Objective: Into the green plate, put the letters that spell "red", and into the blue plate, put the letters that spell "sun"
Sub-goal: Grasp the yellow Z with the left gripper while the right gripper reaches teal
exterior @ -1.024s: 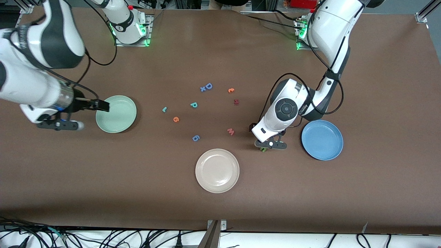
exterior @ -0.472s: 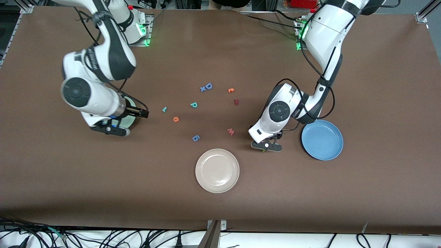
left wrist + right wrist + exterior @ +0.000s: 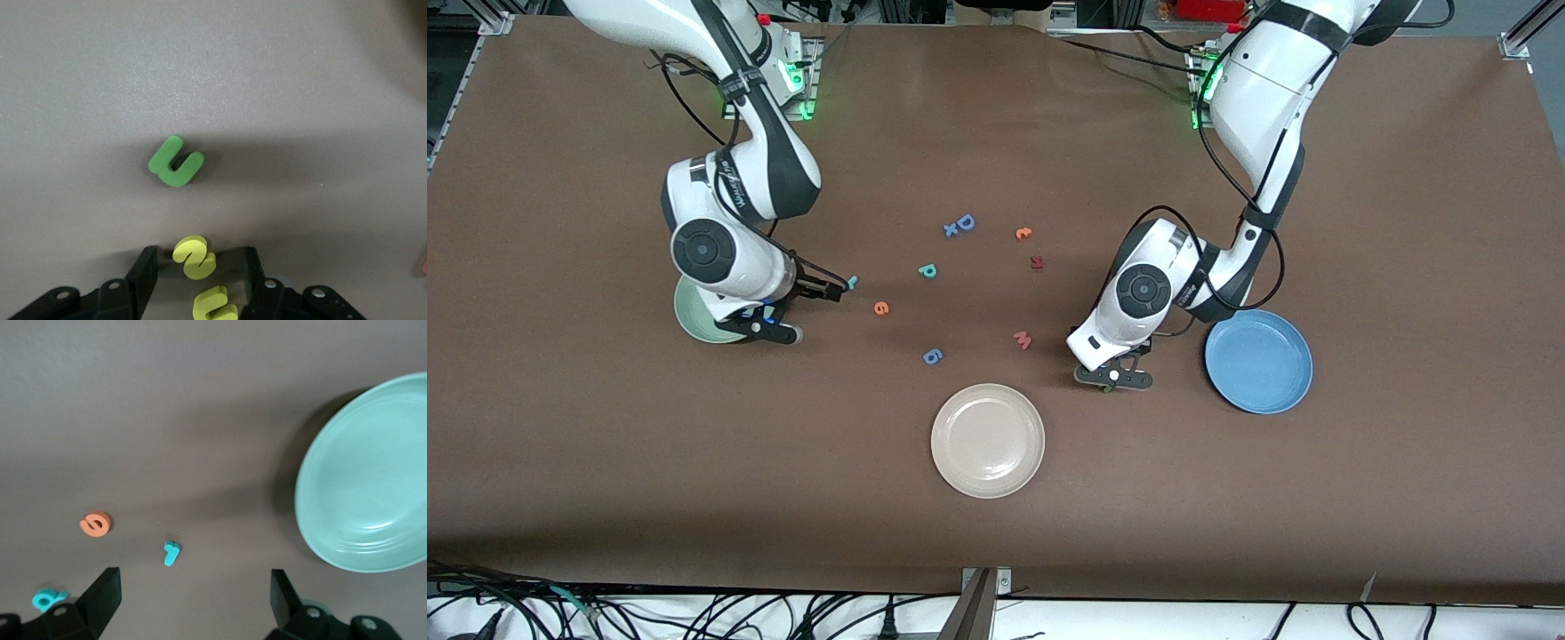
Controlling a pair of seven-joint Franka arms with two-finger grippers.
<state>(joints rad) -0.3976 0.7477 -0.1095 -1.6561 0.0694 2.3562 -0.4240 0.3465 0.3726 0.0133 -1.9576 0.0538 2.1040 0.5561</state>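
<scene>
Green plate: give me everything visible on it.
The green plate is round, plain pale mint, glossy like ceramic or melamine, with a shallow well, a raised rim and nothing in it. It lies flat on the brown table toward the right arm's end. From the front it is largely hidden under the right arm's wrist, only an edge showing. Nothing visibly touches it.

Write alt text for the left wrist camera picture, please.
The left gripper sits low over the brown table, its two dark fingers on either side of a yellow s. A dark green u lies just ahead; another yellow letter lies closer in.
</scene>
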